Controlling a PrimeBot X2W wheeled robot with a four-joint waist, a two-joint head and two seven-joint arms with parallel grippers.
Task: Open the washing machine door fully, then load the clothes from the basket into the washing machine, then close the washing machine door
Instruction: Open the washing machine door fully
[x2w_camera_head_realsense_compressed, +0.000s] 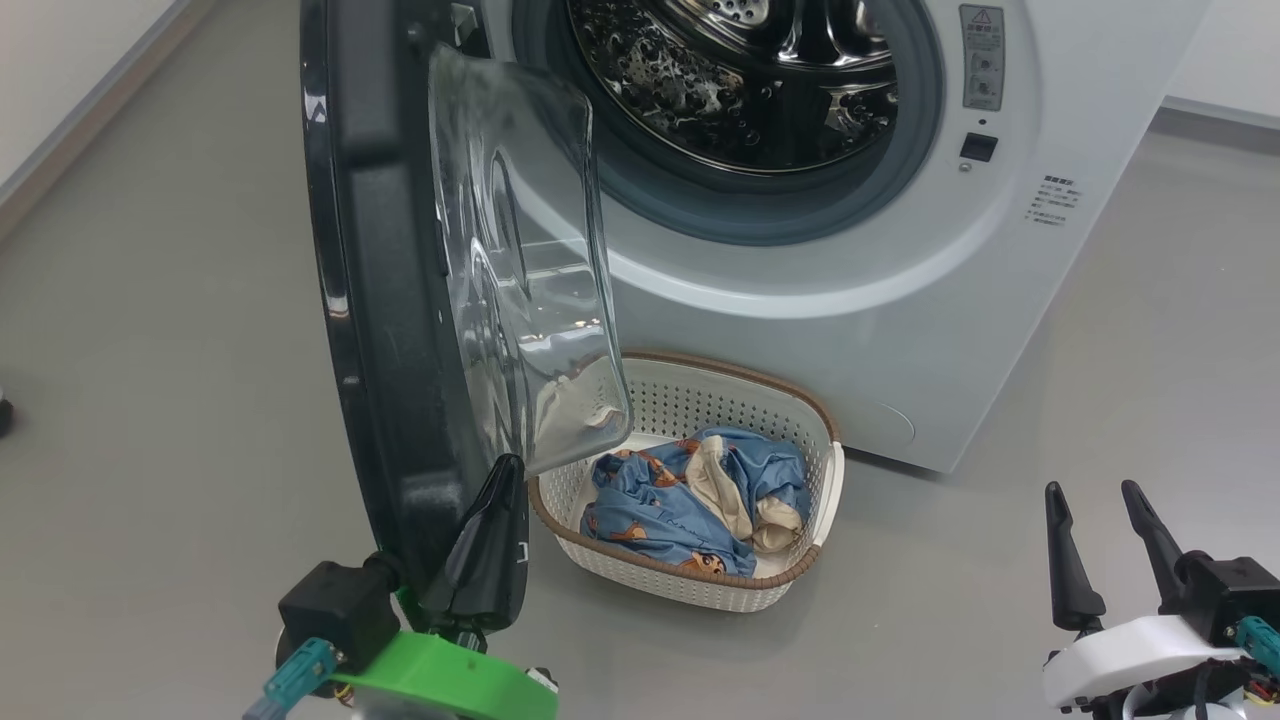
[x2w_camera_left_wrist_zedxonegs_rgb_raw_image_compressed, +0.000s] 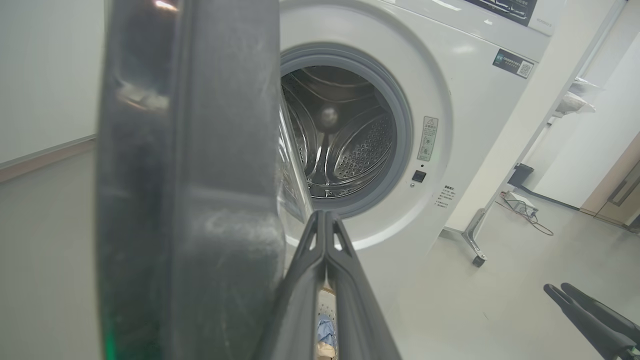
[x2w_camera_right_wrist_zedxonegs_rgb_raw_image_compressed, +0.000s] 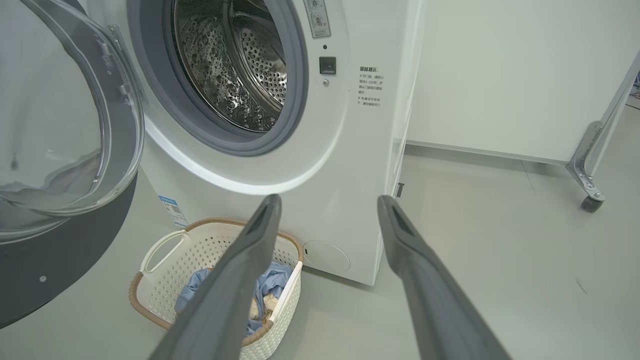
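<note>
Two claws: left claw (x2w_camera_head_realsense_compressed: 503, 475) pinched closed beside the edge-on washing machine door (x2w_camera_head_realsense_compressed: 380, 300), glass bulging rightward; right claw (x2w_camera_head_realsense_compressed: 1091, 492) spread empty.

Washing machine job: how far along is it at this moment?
Done: the door stands swung open, perhaps not fully. In hand: the shut left gripper is at its lower edge. Left: the clothes lie in the basket, the drum looks empty, the right gripper is open; closing comes last.
</note>
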